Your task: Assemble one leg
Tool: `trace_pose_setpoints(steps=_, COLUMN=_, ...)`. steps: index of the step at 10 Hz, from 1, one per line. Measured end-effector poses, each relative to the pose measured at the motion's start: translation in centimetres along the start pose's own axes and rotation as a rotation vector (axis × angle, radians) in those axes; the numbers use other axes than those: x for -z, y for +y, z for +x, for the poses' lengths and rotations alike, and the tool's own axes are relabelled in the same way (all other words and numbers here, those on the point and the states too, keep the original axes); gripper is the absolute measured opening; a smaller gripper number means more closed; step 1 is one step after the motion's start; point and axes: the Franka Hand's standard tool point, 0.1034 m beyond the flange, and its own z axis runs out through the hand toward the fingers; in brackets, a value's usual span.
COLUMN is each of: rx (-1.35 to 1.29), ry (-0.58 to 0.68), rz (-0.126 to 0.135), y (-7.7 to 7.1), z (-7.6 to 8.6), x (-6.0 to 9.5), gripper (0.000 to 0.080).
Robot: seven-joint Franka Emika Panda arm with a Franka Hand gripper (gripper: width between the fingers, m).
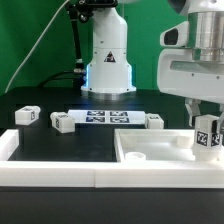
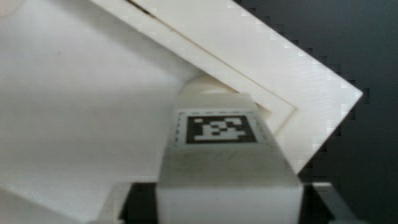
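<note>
My gripper (image 1: pixel 206 118) is shut on a leg (image 1: pixel 207 137), a short white square post with a black-and-white tag, held upright. The leg stands over the near corner of the white tray-like tabletop (image 1: pixel 150 160) at the exterior view's right. In the wrist view the leg (image 2: pixel 221 150) runs out from between my dark fingers (image 2: pixel 148 205), its tip at the tabletop's corner (image 2: pixel 267 70). I cannot tell if the tip touches the tabletop. Three more legs lie loose on the black table: one (image 1: pixel 27 116), one (image 1: pixel 63 123) and one (image 1: pixel 154 122).
The marker board (image 1: pixel 105 117) lies flat on the table behind the loose legs. White border rails (image 1: pixel 50 170) run along the front and the exterior view's left. The arm's white base (image 1: pixel 108 60) stands at the back.
</note>
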Motion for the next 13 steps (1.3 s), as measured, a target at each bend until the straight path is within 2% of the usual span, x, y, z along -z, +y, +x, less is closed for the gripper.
trace_pose_setpoints(steps=2, rx=-0.243, ry=-0.005, rz=0.026, y=0.19, z=0.10, x=-0.01, gripper=0.0291)
trace_pose_setpoints(steps=8, rx=-0.894, ry=-0.033, rz=0.042, y=0.23, z=-0.07, x=-0.02, gripper=0.0294)
trace_pose_setpoints(steps=13, rx=-0.904, ry=-0.043, rz=0.043, y=0.42, z=0.24, x=-0.03, gripper=0.0309)
